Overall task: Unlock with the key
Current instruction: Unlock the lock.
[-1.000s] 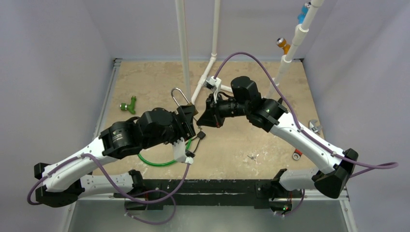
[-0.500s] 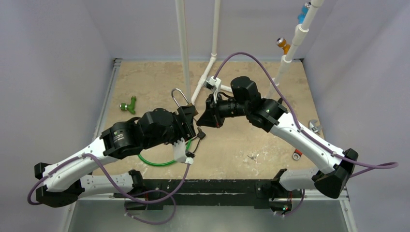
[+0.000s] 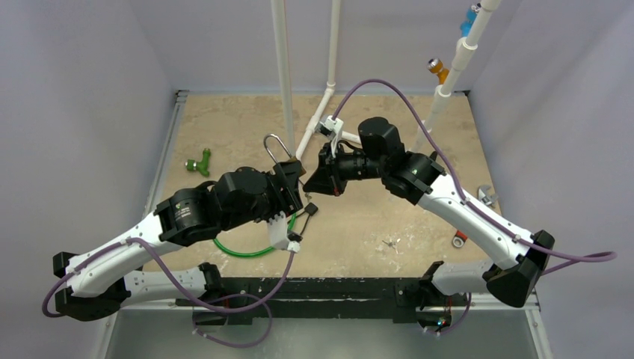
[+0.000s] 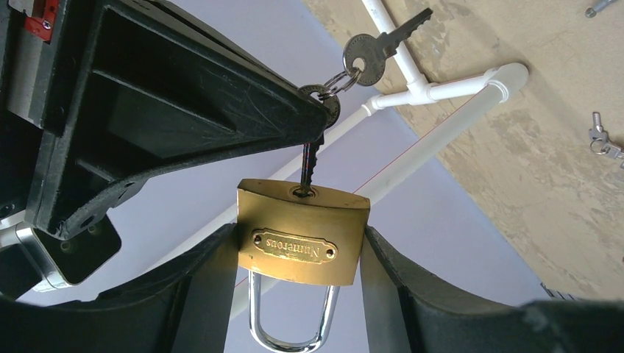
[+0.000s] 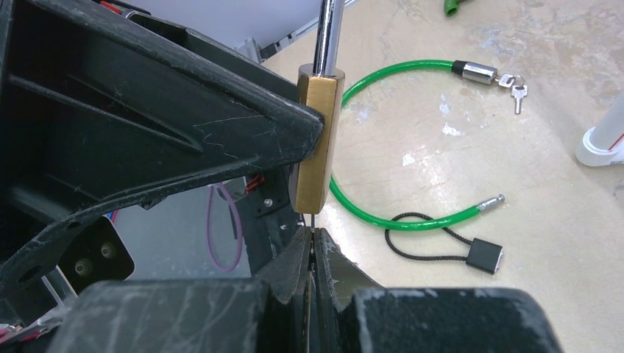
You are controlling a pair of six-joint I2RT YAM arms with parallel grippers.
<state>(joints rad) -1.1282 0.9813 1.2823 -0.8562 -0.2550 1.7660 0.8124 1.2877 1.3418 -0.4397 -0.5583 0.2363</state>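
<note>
A brass padlock [image 4: 302, 239] with a steel shackle [image 3: 278, 149] is held above the table, keyhole toward the right arm. My left gripper [image 4: 300, 254] is shut on the lock body, one finger on each side. A dark key [image 4: 310, 165] sits in the keyhole, its head pinched in my shut right gripper [image 5: 313, 239]. A spare key [image 4: 375, 48] dangles from the ring at the right fingertips. In the right wrist view the padlock [image 5: 318, 140] is edge-on just above the closed fingers. The shackle looks seated in the body.
On the table lie a green cable lock [image 5: 412, 147] with small keys, a black cord lock [image 5: 484, 256], and a green fitting [image 3: 200, 161]. White PVC pipes [image 3: 284, 75] rise at the back. Small metal parts [image 3: 389, 243] lie near the front right.
The right wrist has shifted very slightly. Both grips and the padlock stay as they were.
</note>
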